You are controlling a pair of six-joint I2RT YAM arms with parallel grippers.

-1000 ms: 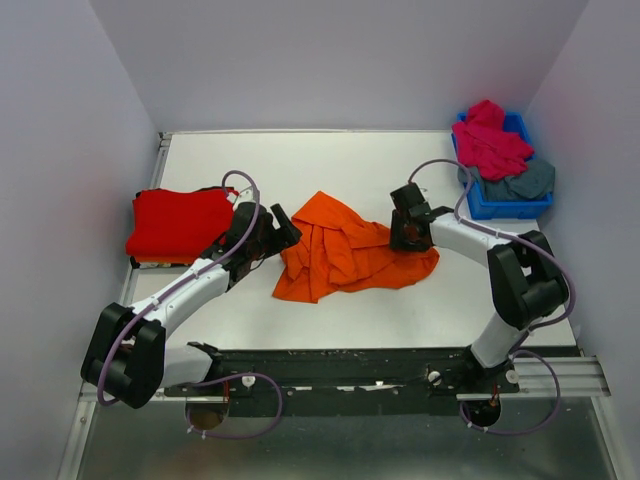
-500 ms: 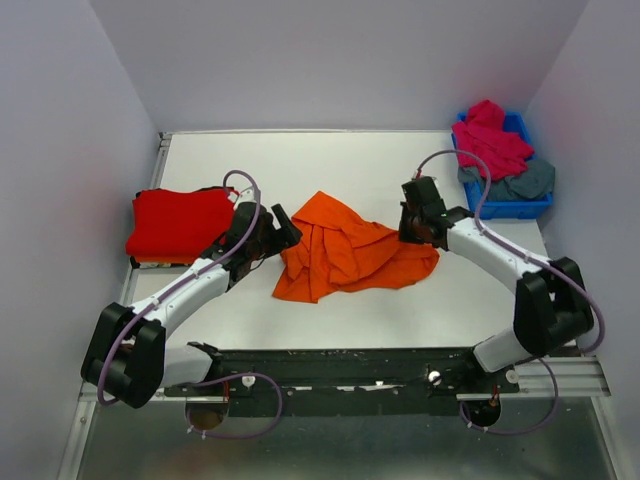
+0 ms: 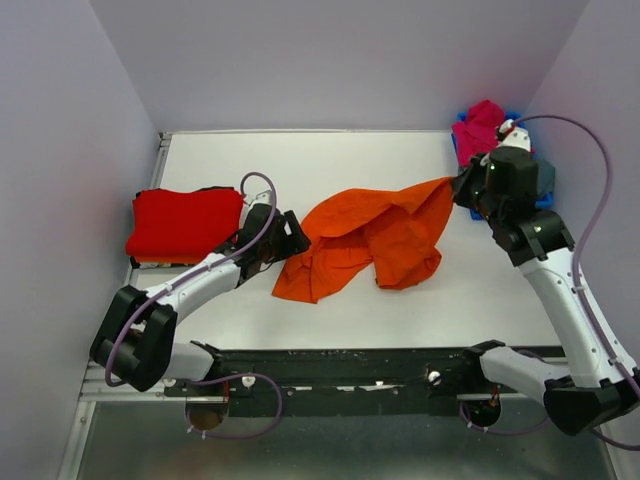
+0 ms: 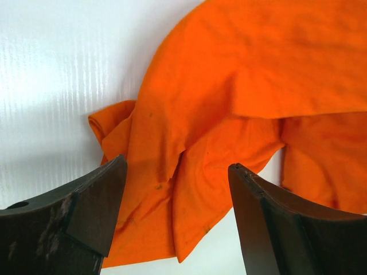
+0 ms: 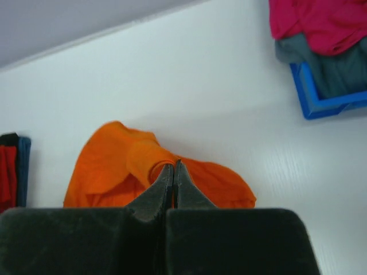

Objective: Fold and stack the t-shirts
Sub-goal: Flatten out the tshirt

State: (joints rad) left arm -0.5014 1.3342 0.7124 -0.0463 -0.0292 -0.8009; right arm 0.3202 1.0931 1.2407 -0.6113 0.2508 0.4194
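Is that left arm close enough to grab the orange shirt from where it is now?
Probably yes: the left gripper is open right at the orange t-shirt's edge, with nothing between them.

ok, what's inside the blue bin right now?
In the blue bin, a crumpled magenta-pink t-shirt is heaped on top of a grey-blue t-shirt. Anything beneath those two is covered and cannot be seen.

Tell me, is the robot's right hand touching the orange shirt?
Touching. In the right wrist view, the right hand is pinched shut on a fold of the orange t-shirt, with cloth bunched at its tips.
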